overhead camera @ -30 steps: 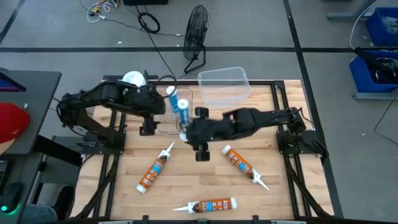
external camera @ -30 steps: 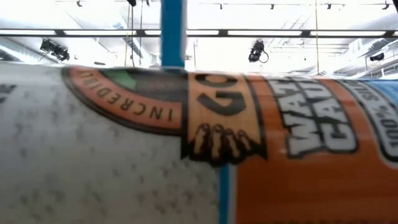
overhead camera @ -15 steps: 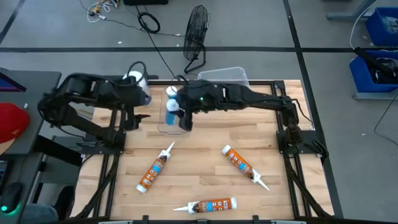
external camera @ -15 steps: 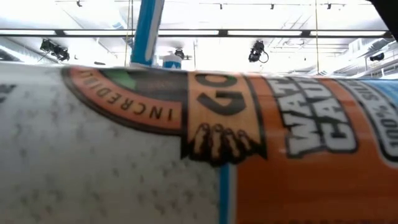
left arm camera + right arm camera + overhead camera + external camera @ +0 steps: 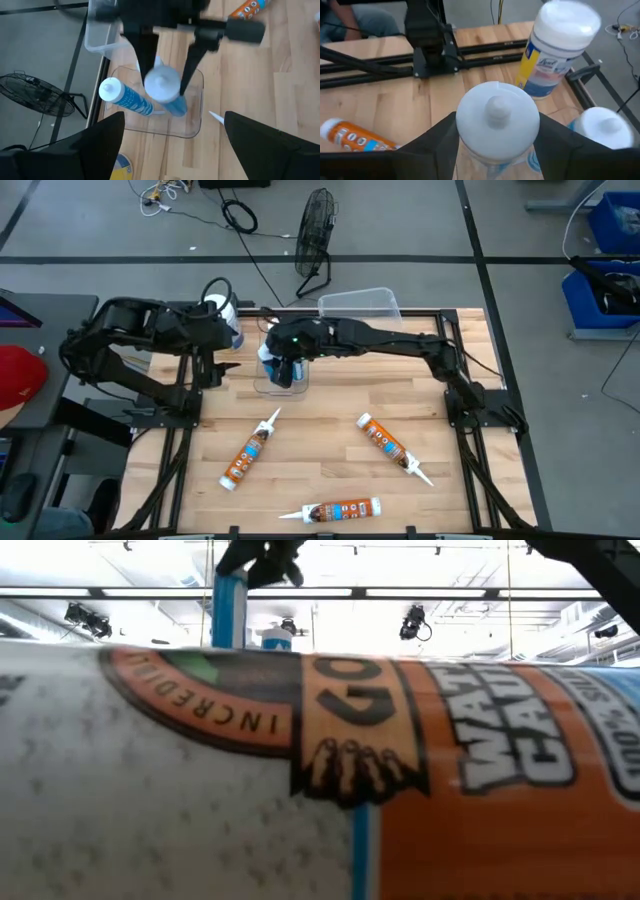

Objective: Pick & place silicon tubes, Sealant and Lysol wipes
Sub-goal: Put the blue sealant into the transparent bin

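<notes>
I am judging that releasing now risks the blue-and-white tube (image 5: 165, 90) tipping against the second tube (image 5: 125, 97) or off the clear tray (image 5: 192, 127), since the right gripper (image 5: 162, 85) is pinching its white cap over that tray while the left gripper (image 5: 212, 372) is hanging open beside the Lysol wipes (image 5: 555, 47).

Orange caulk tube (image 5: 480, 770), seen sideways in the low view — the curved band reads "INCREDIBL", the ribbon "GO", the white block letters "WAT" over "CAU", and the edge "100% SIL". Lysol wipes (image 5: 555, 50) — label script reads "Lysol".
</notes>
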